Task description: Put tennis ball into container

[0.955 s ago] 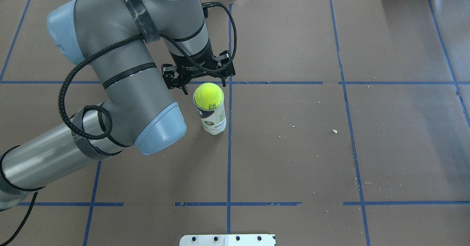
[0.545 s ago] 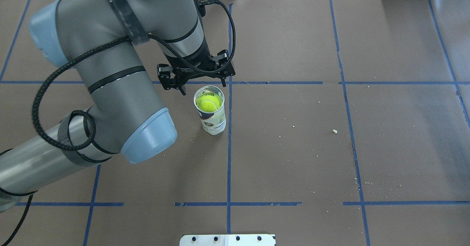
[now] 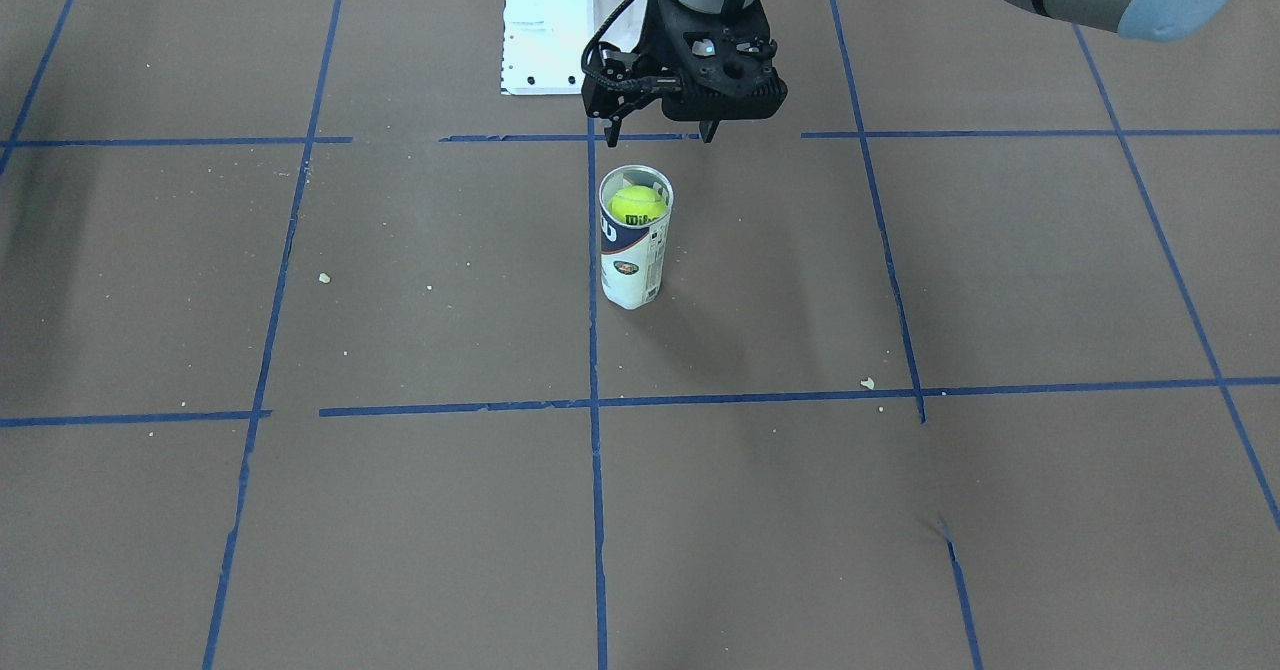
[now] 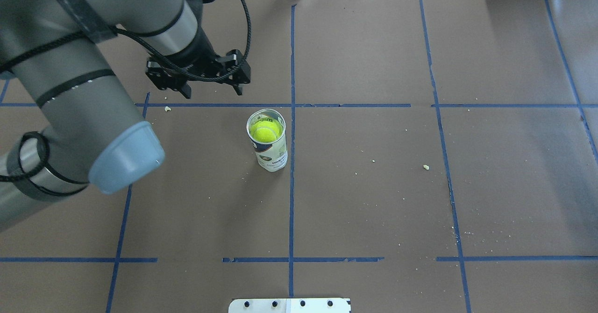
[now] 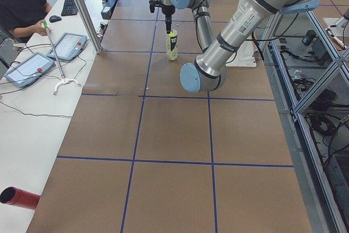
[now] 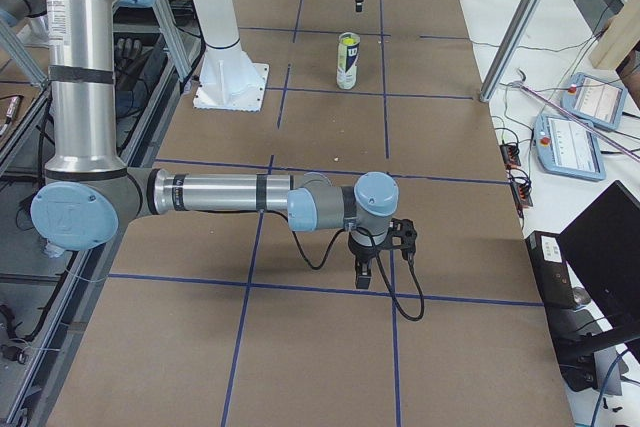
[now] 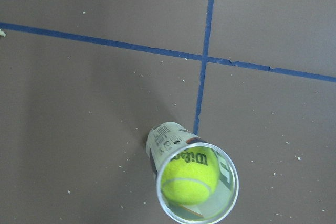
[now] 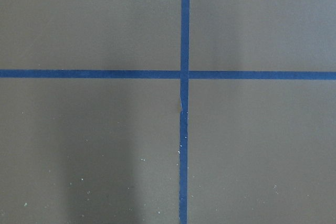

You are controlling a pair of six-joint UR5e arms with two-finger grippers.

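Note:
The yellow-green tennis ball (image 4: pixel 265 132) sits inside the container (image 4: pixel 271 158), a clear can with a navy-and-white label standing upright on the brown table. The ball (image 3: pixel 638 204) rests a little below the rim of the container (image 3: pixel 630 268), and the left wrist view shows the ball (image 7: pixel 190 177) through the open mouth of the container (image 7: pixel 167 139). My left gripper (image 4: pixel 212 91) hangs open and empty, up and off to the left of the can, apart from it; it also shows as the left gripper (image 3: pixel 660 137). My right gripper (image 6: pixel 378 269) hovers low over the table far from the can; it is empty, but I cannot tell whether it is open.
The white robot base plate (image 3: pixel 545 40) lies behind the can. Blue tape lines (image 4: pixel 291 210) grid the table, with small crumbs (image 4: pixel 425 167) scattered to the right. An operator (image 5: pixel 22 4) sits by tablets on a side table, and a red cylinder (image 5: pixel 19 197) lies there.
The ball, seated at the can's mouth a second ago, has dropped inside. My left gripper, still open, has drawn back and moved left, away from the can.

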